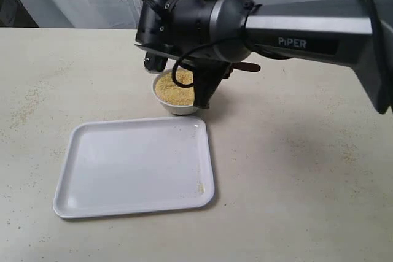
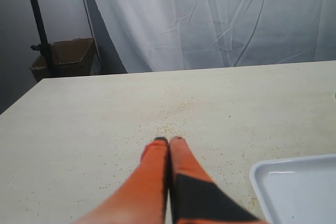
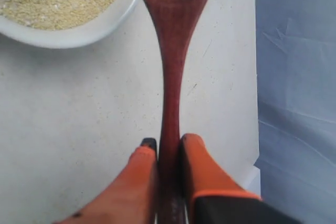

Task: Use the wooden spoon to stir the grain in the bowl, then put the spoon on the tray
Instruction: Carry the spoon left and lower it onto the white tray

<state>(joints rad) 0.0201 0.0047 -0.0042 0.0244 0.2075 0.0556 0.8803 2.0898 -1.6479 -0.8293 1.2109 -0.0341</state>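
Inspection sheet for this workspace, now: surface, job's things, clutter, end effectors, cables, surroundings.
Surface: beige table, dusted with fine specks.
Job's things: white bowl filled with grain. The wooden spoon has its head at the bowl's rim, tip out of view. The tray lies beside the bowl, with a few grains near one corner.
Clutter: loose granules on the table; nothing else seen.
End effectors: left end effector shut, holding nothing. Right end effector shut on the wooden spoon's handle.
Cables: black cable loops off the right wrist above the bowl.
Surroundings: white curtain, cardboard box, dark pole.
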